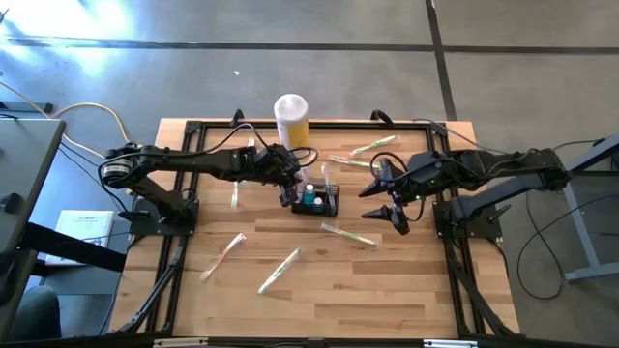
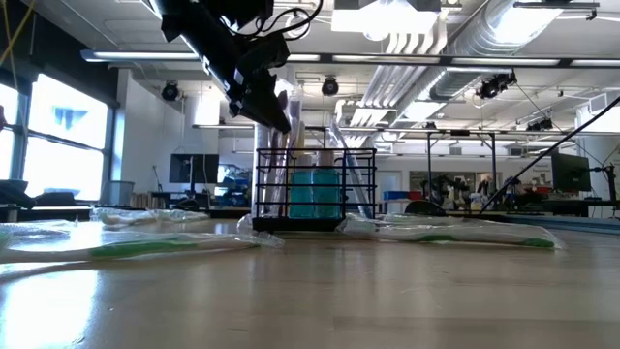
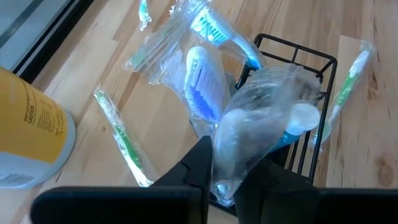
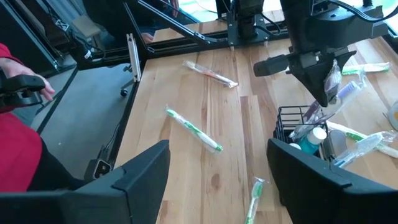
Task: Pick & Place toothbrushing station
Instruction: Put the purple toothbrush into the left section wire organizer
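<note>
The toothbrushing station, a small black wire basket (image 1: 322, 203) (image 2: 315, 189) (image 4: 297, 127), stands at mid-table with a teal tube and wrapped toothbrushes in it. My left gripper (image 1: 290, 189) (image 3: 233, 183) hangs over its left end, slanting down, shut on a clear-wrapped toothbrush (image 3: 249, 124) (image 4: 339, 93) whose lower end reaches into the basket. My right gripper (image 1: 383, 199) (image 4: 217, 168) hovers open to the right of the basket, with nothing between its fingers. My left gripper pinches the crumpled clear wrapper (image 3: 229, 158) of the toothbrush between its two fingers, coming from above and the table's left, slanting down. The brush stands tilted, its lower end inside the basket; which part of the brush lies under the wrapper there I cannot tell.
A tall yellow-and-white canister (image 1: 291, 118) (image 3: 31, 124) stands behind the basket near the far edge. Wrapped toothbrushes lie loose around it: (image 1: 222, 256), (image 1: 279, 269), (image 1: 348, 234), (image 1: 372, 147). A person in red (image 4: 18, 143) shows beyond the table.
</note>
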Robot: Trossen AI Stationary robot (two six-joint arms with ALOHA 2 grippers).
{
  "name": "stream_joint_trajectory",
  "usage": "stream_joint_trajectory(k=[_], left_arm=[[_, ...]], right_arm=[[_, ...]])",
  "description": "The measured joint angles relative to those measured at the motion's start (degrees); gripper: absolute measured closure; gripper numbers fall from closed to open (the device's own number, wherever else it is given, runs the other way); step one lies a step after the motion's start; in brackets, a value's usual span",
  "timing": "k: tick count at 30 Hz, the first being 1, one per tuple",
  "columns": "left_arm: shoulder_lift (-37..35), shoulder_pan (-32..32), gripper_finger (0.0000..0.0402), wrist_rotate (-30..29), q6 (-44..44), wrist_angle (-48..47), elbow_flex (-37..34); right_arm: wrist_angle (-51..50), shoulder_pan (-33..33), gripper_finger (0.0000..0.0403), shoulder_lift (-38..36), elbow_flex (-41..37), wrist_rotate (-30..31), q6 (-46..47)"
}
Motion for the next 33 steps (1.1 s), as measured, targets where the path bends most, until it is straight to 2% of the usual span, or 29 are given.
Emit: stream_joint_trajectory(k=[7, 12, 17, 33], left_arm=[[0.00, 0.00, 0.0279, -0.16, -0.78, -0.02, 0.00], [-0.32, 0.00, 0.0250, 0.21, 0.22, -0.41, 0.00], [-0.89, 0.00, 0.0245, 0.22, 1.15, -5.66, 1.63], [-1.05, -0.02, 0.0245, 0.58, 1.15, -21.62, 15.63]], right_arm=[[-0.26, 0.00, 0.0142, 0.00, -0.02, 0.00, 0.48], [-0.26, 0.00, 0.0142, 0.00, -0.02, 0.04, 0.53], [-0.26, -0.02, 0.0142, 0.16, -0.02, 1.12, 0.47], [-0.35, -0.02, 0.0142, 1.36, -0.07, 0.42, 0.58]])
